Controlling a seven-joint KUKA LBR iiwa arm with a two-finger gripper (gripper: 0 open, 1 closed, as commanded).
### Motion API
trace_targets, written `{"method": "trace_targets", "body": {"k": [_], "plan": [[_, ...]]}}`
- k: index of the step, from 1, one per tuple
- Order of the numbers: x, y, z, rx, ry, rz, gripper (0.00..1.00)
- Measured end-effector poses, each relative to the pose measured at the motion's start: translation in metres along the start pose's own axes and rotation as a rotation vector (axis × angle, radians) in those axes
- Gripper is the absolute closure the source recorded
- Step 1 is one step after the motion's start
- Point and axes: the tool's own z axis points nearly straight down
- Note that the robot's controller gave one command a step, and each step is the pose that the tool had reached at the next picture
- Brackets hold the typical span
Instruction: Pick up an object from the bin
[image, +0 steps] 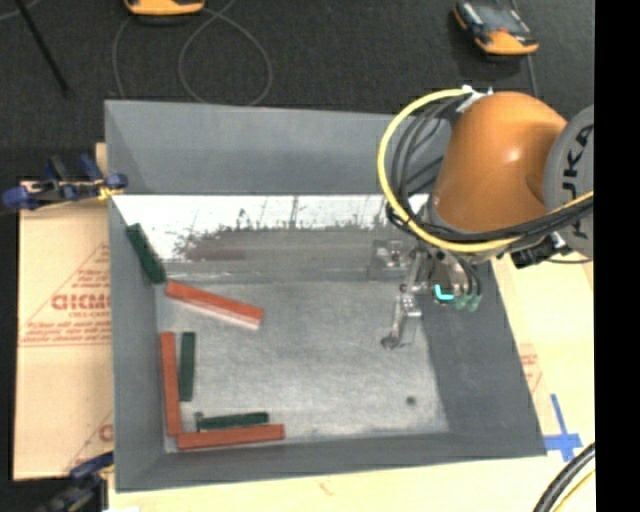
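My gripper hangs over the right half of the bin floor, fingers pointing down, with nothing seen between them. An orange-red stick lies tilted on the floor well to its left. A dark green stick leans in the back left corner. Along the left wall lie a long red stick and a short green one. At the front left lie a red stick and a green stick, side by side.
The arm with its orange cover and looped cables overhangs the bin's right back part. A small dark speck marks the floor at the front right. All sticks lie in the left half.
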Motion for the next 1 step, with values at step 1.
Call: {"method": "trace_targets", "body": {"k": [1], "plan": [[-0.0147,0.0945,0.0961,-0.003,0.001,0.066,0.0]]}}
